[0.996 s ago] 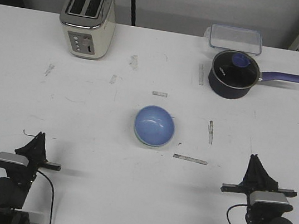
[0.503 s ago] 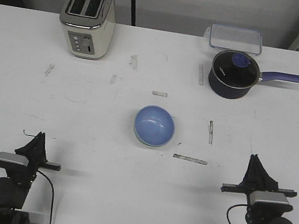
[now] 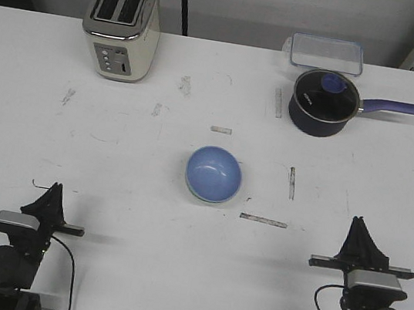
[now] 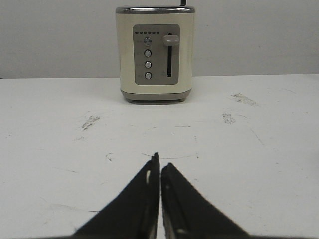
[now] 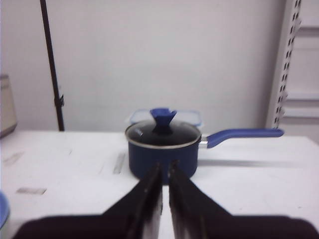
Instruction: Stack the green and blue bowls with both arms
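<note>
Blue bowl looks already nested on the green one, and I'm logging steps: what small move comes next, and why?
Probably just drawing the right arm back a little, holding the left arm parked. The blue bowl sits in the green bowl, whose rim peeks out below it. The left gripper and right gripper are shut, empty and clear of the stack.

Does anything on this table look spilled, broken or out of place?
Nothing stands out. The blue bowl sits nested in the green bowl mid-table; the toaster and lidded saucepan stand upright. Only scuffs and tape strips mark the table.
</note>
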`<state>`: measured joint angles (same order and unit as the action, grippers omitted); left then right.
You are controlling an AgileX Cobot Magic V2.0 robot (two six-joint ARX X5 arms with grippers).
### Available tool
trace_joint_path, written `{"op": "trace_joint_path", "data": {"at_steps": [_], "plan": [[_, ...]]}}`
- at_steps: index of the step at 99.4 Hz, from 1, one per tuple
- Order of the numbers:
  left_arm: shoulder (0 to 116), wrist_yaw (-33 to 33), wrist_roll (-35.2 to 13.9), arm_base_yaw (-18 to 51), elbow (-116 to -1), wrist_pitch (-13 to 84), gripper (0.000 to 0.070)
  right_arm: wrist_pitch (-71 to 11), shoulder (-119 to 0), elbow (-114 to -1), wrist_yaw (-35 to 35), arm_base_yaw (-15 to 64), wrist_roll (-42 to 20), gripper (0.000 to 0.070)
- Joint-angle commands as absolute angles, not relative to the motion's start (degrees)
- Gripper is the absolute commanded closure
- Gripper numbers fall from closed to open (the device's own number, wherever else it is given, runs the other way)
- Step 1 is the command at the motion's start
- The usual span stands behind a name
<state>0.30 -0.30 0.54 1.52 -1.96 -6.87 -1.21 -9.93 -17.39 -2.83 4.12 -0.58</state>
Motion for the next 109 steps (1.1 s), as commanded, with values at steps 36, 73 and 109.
{"op": "trace_joint_path", "data": {"at_steps": [36,73,109], "plan": [[0.19,-0.47,0.86,1.45,-0.67,-7.75,0.0699,3.99,-0.08,-3.16,-0.34,1.91,-1.93,0.0687],[0.19,-0.45,0.86,1.45,-0.67,-7.73,0.0698,3.86,-0.08,-0.71,0.08,1.91,-2.04,0.0686],[0.19,-0.47,0.86,1.45,-0.67,-7.73,0.0699,3.88,-0.08,-0.71,0.01,1.91,-2.04,0.0686]]}}
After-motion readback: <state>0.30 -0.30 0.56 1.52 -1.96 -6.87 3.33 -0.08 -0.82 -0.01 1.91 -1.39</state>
